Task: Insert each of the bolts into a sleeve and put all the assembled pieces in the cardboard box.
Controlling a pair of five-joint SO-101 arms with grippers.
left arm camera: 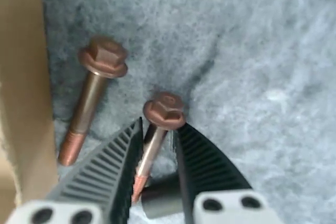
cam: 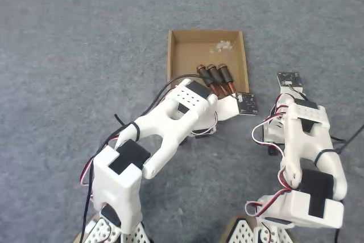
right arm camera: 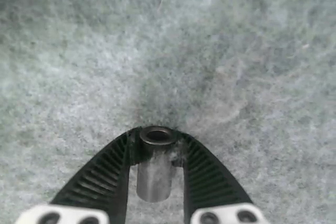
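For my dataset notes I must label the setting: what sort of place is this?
Probably a robotics test bench rather than a factory: two small white arms work on a table covered in grey felt, with a cardboard box for finished parts.

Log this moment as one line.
left claw: open around bolt | right claw: shut on sleeve | loose bolt: on carpet beside cardboard box | box: three assembled pieces inside

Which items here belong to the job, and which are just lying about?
Job: cardboard box, three assembled pieces inside, bolt between left gripper's open fingers, loose bolt beside it, sleeve in right gripper.
Lying about: white bits in box, grey carpet.
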